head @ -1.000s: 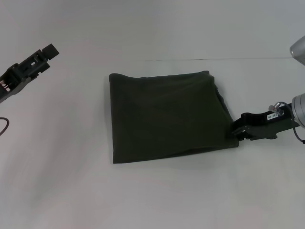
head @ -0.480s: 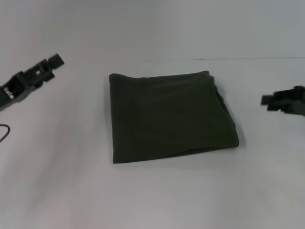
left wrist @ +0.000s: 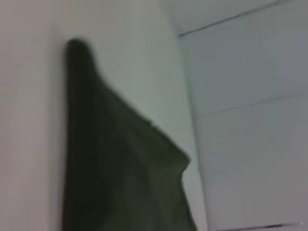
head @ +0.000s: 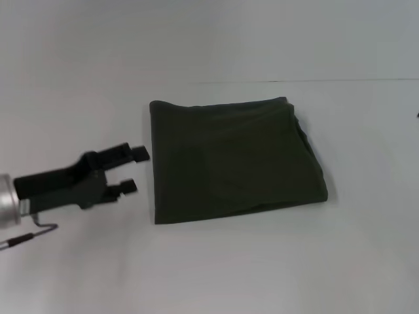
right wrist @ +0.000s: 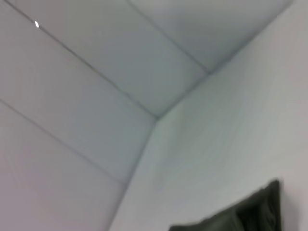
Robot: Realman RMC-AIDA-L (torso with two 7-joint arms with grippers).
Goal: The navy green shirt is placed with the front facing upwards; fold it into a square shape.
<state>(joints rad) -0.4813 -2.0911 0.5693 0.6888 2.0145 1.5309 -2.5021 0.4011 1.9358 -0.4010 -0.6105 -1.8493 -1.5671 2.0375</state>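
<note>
The navy green shirt [head: 232, 160] lies folded into a rough square in the middle of the white table, plain dark fabric facing up. My left gripper [head: 134, 171] is open, just left of the shirt's left edge, with nothing between its fingers. The left wrist view shows the shirt [left wrist: 110, 168] close ahead. The right gripper is out of the head view; its wrist view catches only a corner of the shirt [right wrist: 240, 216].
The white table [head: 262, 268] surrounds the shirt on all sides. A pale wall [head: 209, 39] rises behind the table's far edge.
The left gripper has swung down from the far left to the shirt's left edge. The right gripper let go of the shirt's right corner and withdrew out of view.
</note>
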